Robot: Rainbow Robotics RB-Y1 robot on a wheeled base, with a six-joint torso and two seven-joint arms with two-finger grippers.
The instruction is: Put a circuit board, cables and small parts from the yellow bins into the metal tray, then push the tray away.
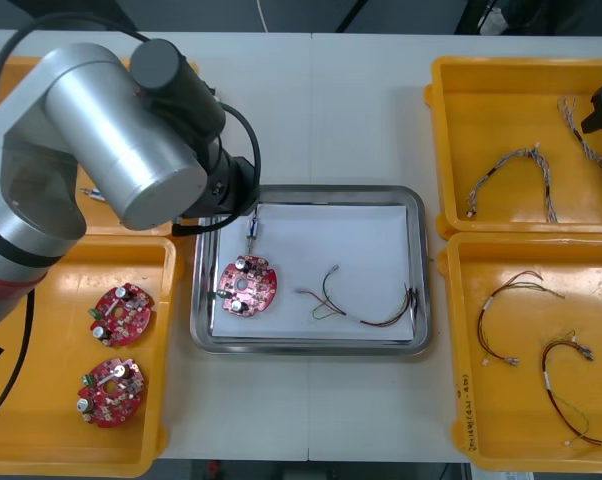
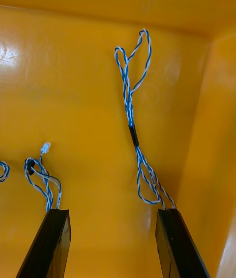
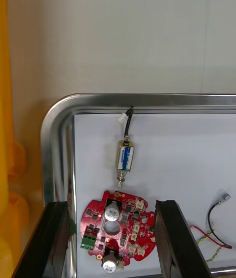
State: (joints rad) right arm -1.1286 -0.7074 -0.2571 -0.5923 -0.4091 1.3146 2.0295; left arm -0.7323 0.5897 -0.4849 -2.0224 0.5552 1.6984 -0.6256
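Note:
The metal tray [image 1: 419, 262], white inside, holds a round red circuit board [image 1: 247, 285], a small metal part [image 1: 252, 228] and a red, yellow and black cable [image 1: 366, 308]. My left gripper [image 3: 110, 204] hangs open over the tray's left side, above the board [image 3: 117, 234], with the small metal part [image 3: 125, 156] just beyond its fingers. My right gripper [image 2: 113, 211] is open low in the far right yellow bin [image 1: 451, 120]. A twisted blue and white cable [image 2: 132, 121] lies ahead of it, its near loop beside one finger [image 2: 172, 238].
A second blue and white cable [image 1: 521, 170] lies in the same bin. The near right bin [image 1: 461, 400] holds red and yellow cables [image 1: 566, 385]. Two more boards [image 1: 122, 313] lie in the near left bin [image 1: 41, 440]. My left arm [image 1: 131, 130] covers the far left bin.

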